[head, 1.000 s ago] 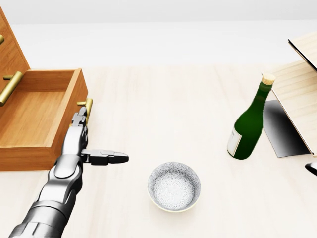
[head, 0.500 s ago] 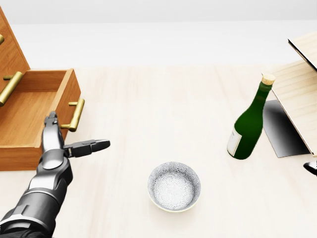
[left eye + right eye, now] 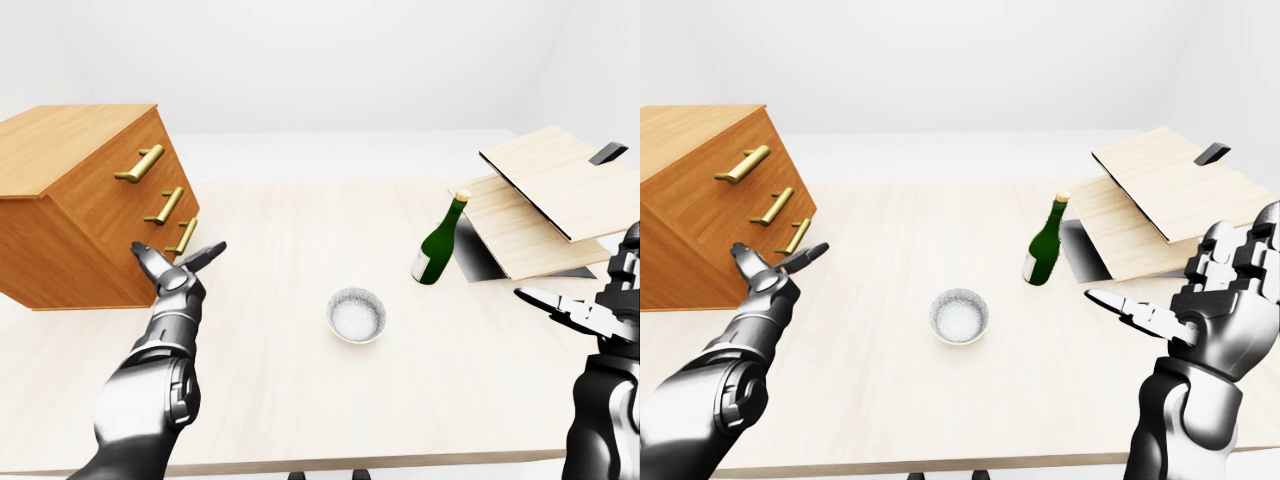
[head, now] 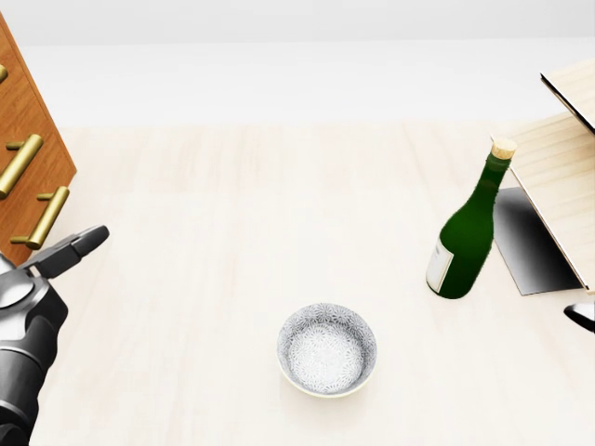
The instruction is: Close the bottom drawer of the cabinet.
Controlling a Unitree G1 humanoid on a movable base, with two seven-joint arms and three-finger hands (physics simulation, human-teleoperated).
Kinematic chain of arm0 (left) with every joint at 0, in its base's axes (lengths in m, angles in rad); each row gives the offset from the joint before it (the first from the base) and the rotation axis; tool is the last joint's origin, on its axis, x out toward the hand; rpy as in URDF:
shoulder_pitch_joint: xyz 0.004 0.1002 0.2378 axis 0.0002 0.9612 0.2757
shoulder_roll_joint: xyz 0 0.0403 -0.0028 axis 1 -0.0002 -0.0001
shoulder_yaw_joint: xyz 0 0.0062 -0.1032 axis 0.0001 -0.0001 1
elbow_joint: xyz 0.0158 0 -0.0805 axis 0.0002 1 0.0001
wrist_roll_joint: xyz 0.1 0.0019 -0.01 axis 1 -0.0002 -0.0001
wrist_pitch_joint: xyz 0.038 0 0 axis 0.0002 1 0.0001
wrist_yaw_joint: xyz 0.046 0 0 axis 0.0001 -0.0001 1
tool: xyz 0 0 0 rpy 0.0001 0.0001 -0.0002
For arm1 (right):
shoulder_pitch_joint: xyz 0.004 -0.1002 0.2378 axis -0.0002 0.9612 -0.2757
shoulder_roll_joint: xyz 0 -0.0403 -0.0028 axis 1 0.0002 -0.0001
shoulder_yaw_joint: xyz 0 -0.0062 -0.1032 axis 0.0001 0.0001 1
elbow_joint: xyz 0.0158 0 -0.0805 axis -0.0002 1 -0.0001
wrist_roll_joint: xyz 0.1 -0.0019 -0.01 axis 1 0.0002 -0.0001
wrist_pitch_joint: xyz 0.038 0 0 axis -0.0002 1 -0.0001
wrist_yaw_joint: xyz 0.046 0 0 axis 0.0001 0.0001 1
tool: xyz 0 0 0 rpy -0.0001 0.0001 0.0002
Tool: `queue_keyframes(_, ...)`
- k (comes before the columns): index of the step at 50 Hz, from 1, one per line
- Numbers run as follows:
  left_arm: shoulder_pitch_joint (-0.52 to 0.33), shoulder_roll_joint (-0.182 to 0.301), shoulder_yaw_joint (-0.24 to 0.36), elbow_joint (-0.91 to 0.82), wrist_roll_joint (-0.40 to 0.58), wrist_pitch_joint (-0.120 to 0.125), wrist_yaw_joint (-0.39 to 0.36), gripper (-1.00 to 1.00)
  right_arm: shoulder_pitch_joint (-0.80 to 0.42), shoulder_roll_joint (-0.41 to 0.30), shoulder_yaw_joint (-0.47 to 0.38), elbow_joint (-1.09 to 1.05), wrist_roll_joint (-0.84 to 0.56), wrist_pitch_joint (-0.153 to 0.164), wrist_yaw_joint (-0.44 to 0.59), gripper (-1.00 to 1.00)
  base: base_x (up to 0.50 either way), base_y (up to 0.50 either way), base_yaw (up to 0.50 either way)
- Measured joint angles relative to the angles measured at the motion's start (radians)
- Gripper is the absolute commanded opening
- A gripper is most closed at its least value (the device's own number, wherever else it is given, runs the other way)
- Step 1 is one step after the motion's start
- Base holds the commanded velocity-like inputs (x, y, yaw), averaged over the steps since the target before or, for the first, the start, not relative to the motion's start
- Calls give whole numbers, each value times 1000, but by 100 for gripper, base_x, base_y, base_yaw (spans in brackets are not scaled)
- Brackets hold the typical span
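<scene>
The wooden cabinet [image 3: 85,200] stands at the left end of the table, with three brass handles on its slanted face. The bottom drawer [image 3: 176,246] sits flush with the drawers above it, and its handle [image 4: 39,221] also shows in the head view. My left hand [image 3: 178,256] is open with fingers spread, right at the bottom drawer's front below the handle. My right hand [image 3: 1185,290] is open and empty, held above the table's right side.
A patterned bowl [image 4: 327,348] sits mid-table. A green corked bottle [image 4: 465,237] stands to its right. Pale wooden boards [image 3: 545,200] lean stacked at the far right. The pale table [image 4: 279,186] spreads between cabinet and bottle.
The bottom drawer has slid left into the cabinet; its open inside no longer shows. My left hand followed it leftward, staying open.
</scene>
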Motion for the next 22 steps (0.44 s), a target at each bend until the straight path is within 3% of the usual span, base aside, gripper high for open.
queue_keyframes(22,22,3,-31,-57,-121,0,-1,100,1,1,3,13,-3,0,2,100,0,0,0)
